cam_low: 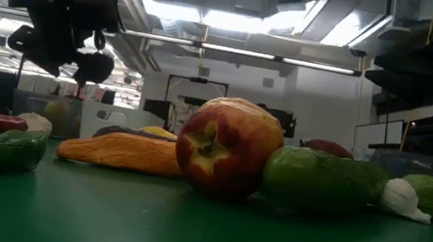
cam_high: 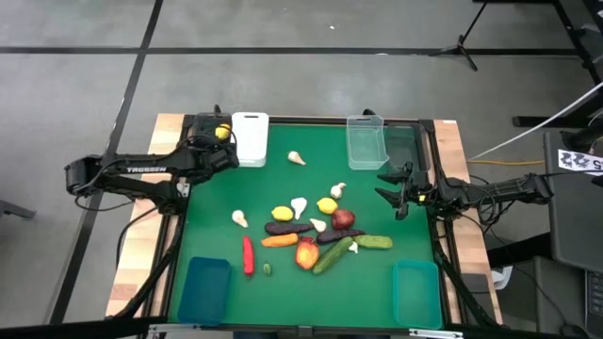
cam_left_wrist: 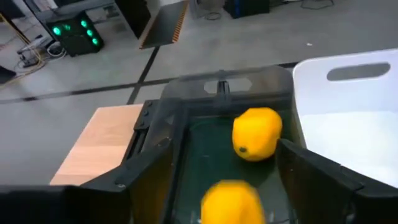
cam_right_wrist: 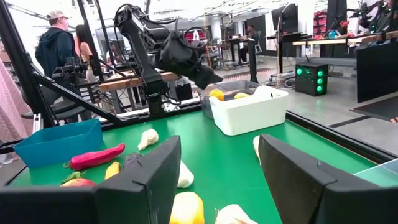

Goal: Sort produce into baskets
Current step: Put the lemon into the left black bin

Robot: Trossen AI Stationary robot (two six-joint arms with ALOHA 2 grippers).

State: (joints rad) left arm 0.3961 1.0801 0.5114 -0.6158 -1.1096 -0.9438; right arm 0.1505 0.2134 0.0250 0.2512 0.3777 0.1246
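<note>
My left gripper (cam_high: 221,132) (cam_left_wrist: 225,158) is open above the dark bin (cam_left_wrist: 205,93) at the table's far left corner. One yellow lemon (cam_left_wrist: 257,132) lies on the bin's floor. A second lemon (cam_left_wrist: 231,202) shows blurred between the spread fingers, clear of both. My right gripper (cam_high: 394,193) (cam_right_wrist: 217,146) is open and empty at the table's right side, pointing toward the loose produce. That produce lies mid-table: lemons (cam_high: 282,214), garlic bulbs (cam_high: 300,204), eggplants (cam_high: 287,227), a carrot (cam_high: 279,241), red fruits (cam_high: 343,218), cucumbers (cam_high: 374,242) and a red chili (cam_high: 248,254).
A white bin (cam_high: 251,138) stands beside the left dark bin. A clear bin (cam_high: 366,141) and a second dark bin (cam_high: 403,146) stand at the far right. Two teal bins (cam_high: 204,287) (cam_high: 416,292) stand at the near corners. A garlic bulb (cam_high: 297,158) lies alone near the far edge. People stand beyond the table (cam_right_wrist: 56,43).
</note>
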